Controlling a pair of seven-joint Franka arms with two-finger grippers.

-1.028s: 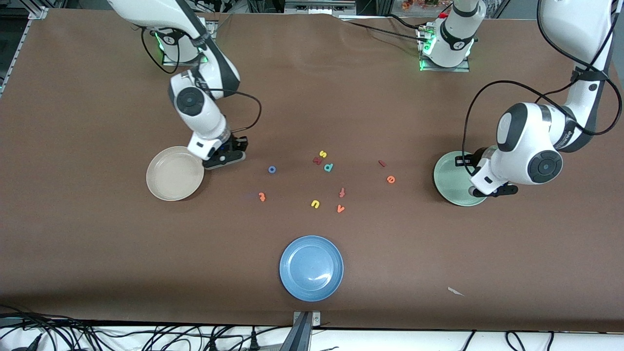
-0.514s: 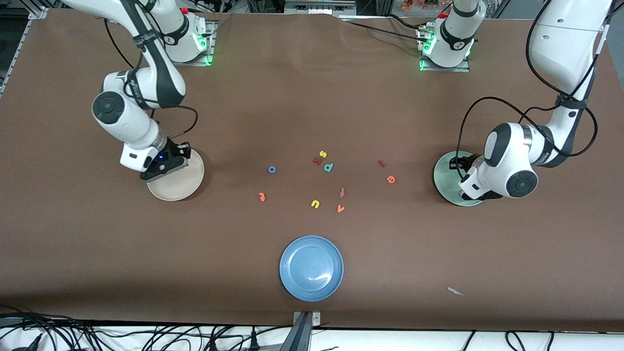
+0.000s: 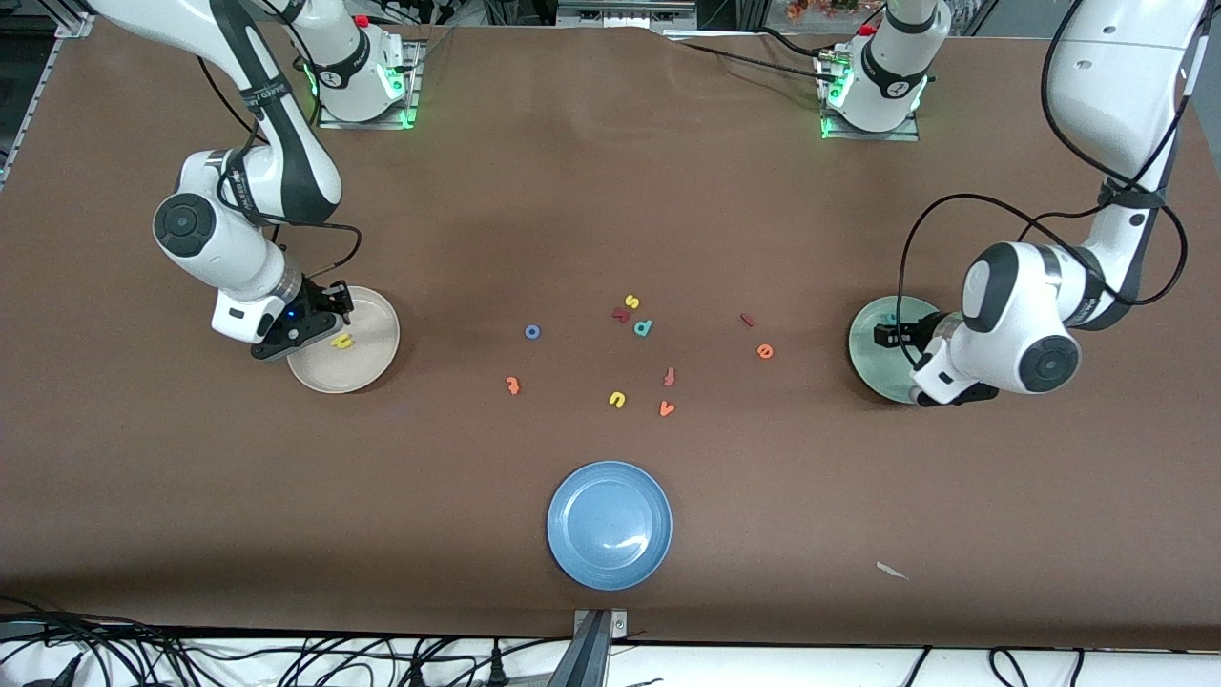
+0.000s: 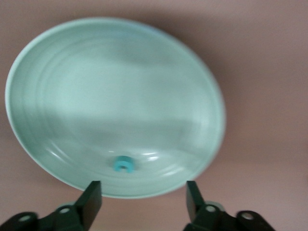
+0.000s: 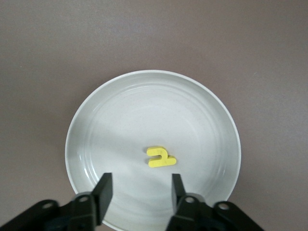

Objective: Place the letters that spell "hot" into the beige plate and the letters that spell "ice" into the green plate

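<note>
The tabletop (image 3: 610,191) is carrying three plates: a beige plate (image 3: 367,367) toward the right arm's end, a green plate (image 3: 873,358) toward the left arm's end, and a blue plate (image 3: 610,524) nearest the front camera.

Twelve foam letters are showing. Nine are lying on the tabletop between the beige and green plates: the o (image 3: 532,332), t (image 3: 512,385), i (image 3: 747,320), e (image 3: 764,351), s (image 3: 631,301), p (image 3: 643,327), u (image 3: 616,399), v (image 3: 666,408) and a redder t-like letter (image 3: 670,377). A dark red piece is lying against the s. The h (image 5: 161,157) is lying in the beige plate; the c (image 4: 123,164) is lying in the green plate.

The right pincer (image 5: 139,190) is hovering over the beige plate, fingers parted, holding nothing. The left pincer (image 4: 143,198) is hovering over the green plate, fingers wide apart, holding nothing.
</note>
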